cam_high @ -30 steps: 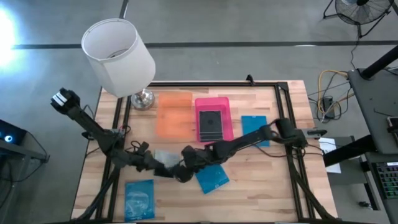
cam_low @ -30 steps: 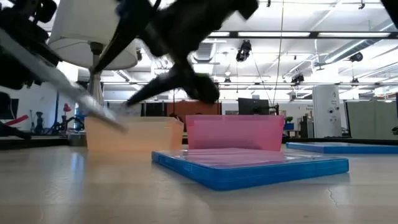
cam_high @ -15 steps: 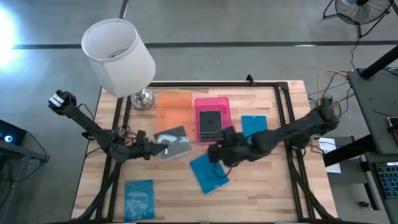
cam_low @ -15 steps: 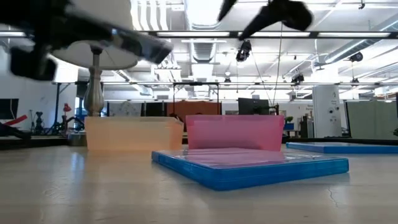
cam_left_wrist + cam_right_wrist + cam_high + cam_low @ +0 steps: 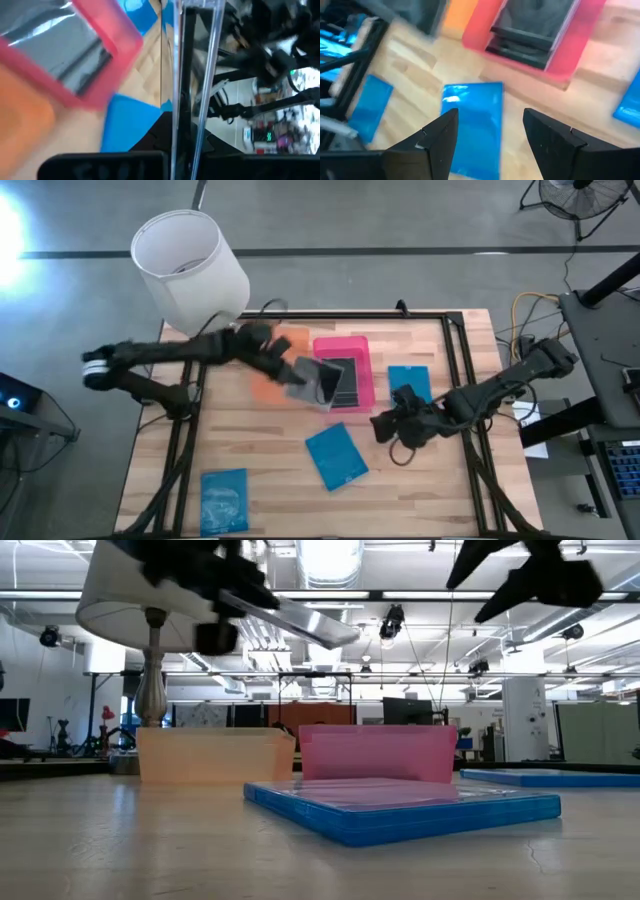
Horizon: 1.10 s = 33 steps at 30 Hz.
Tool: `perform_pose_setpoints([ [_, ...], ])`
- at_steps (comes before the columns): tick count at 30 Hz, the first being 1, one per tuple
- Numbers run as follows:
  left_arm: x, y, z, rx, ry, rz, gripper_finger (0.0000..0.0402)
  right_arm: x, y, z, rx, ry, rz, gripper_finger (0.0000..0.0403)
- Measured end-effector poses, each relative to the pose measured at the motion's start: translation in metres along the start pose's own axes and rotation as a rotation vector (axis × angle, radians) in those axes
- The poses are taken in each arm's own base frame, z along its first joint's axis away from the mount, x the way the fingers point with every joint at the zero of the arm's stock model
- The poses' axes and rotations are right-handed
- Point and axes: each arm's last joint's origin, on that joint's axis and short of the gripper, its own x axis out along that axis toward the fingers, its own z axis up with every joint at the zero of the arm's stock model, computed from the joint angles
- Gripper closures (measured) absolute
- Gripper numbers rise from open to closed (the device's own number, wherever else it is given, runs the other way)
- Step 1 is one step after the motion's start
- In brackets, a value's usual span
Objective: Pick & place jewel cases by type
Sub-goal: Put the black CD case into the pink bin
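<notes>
Jewel cases lie around the table: a grey case (image 5: 318,383) hangs over the pink tray (image 5: 362,395), clamped in the left gripper (image 5: 290,368). Blue cases (image 5: 337,457) rest on the wood. The right gripper (image 5: 385,425) hovers nearby, fingers apart. A white lamp (image 5: 190,272) stands behind the orange tray (image 5: 268,380).

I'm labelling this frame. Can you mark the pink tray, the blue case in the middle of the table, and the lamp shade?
pink tray (image 5: 364,385), high view, right wall
blue case (image 5: 336,457), high view, centre of cover
lamp shade (image 5: 190,270), high view, outer side
</notes>
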Motion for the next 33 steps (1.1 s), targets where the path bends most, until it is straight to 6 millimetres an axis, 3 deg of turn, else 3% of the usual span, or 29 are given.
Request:
perform_pose_setpoints([
  [5,0.031,0.008,0.059,0.157,0.227,-0.062,0.0401,0.001,-0.005,-0.001,0.006,0.0,0.0,0.0184],
  [13,0.083,0.027,0.125,0.445,0.584,0.138,0.0401,0.006,-0.01,-0.005,0.03,0.008,-0.024,0.0184],
  [16,0.095,0.03,0.149,0.534,0.622,0.179,0.0401,0.007,-0.012,-0.005,0.093,0.004,-0.031,0.0184],
  [20,0.103,0.039,0.18,0.579,0.537,0.208,0.0401,0.01,-0.012,-0.007,0.129,0.008,-0.044,0.0184],
  [25,0.113,0.058,0.189,0.558,0.551,0.219,0.0401,0.012,-0.012,-0.009,0.185,0.008,-0.049,0.0184],
  [33,0.125,0.085,0.177,0.472,0.61,0.212,0.0398,0.014,-0.012,-0.011,0.217,0.033,-0.058,0.0184],
])
